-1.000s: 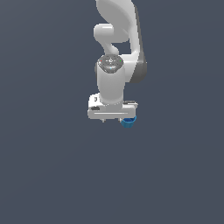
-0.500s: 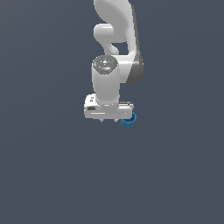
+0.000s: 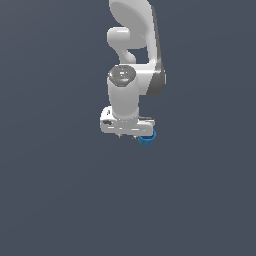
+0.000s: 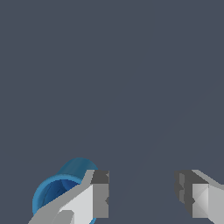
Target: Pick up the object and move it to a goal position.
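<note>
The object is a small blue cup point(image 3: 146, 139) with a lighter rim, standing on the grey floor. In the wrist view the cup point(image 4: 57, 190) lies beside one finger point(image 4: 94, 199), outside the gap between the fingers, and that finger partly covers it. My white gripper point(image 3: 129, 135) points down right next to the cup, on its left side in the exterior view. The gripper point(image 4: 142, 194) is open and the gap between its fingers holds nothing. Whether the finger touches the cup cannot be told.
The plain dark grey floor point(image 3: 60, 200) fills both views. The white arm point(image 3: 135, 45) rises behind the gripper toward the top of the exterior view. No other object is in view.
The hand has sunk slightly and shifted a little sideways. The cup has not moved. The fingers remain apart.
</note>
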`<state>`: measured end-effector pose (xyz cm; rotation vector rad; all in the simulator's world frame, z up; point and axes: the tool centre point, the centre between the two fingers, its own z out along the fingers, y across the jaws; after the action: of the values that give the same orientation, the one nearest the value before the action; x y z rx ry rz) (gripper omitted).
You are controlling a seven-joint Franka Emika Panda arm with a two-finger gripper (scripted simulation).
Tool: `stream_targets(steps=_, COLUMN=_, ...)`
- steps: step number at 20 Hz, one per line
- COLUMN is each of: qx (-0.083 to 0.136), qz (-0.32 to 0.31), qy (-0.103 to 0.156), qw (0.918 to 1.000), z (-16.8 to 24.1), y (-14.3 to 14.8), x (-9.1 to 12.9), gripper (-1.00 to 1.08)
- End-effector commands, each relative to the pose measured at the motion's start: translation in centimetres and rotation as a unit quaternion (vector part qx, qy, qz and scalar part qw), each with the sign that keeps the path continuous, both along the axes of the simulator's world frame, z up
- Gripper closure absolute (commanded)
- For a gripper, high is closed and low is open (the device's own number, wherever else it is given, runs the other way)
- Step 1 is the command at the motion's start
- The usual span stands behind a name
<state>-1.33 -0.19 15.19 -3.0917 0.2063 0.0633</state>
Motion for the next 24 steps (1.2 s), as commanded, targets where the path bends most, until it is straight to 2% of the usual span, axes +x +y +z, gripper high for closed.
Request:
stream_targets(steps=1, qx=0.006, qz=-0.024, qy=0.006, qw=0.9997, z=-0.4, y=0.6, x=-0.6, gripper=-0.2)
stream_targets(steps=6, qx=0.019, qz=-0.088, qy=0.024, qw=0.9957, z=-1.4, y=2.0, x=-2.4, gripper=-0.2)
stream_targets(steps=10, qx=0.029, qz=-0.149, qy=0.043, qw=0.9875, z=-2.4, y=3.3, x=-4.2, gripper=-0.2)
stream_targets(steps=17, qx=0.04, qz=-0.251, qy=0.077, qw=0.964, z=-3.8, y=5.4, x=-7.3, gripper=-0.2)
stream_targets(steps=24, qx=0.043, qz=-0.319, qy=0.101, qw=0.9414, z=-4.8, y=6.6, x=-9.4, gripper=-0.2)
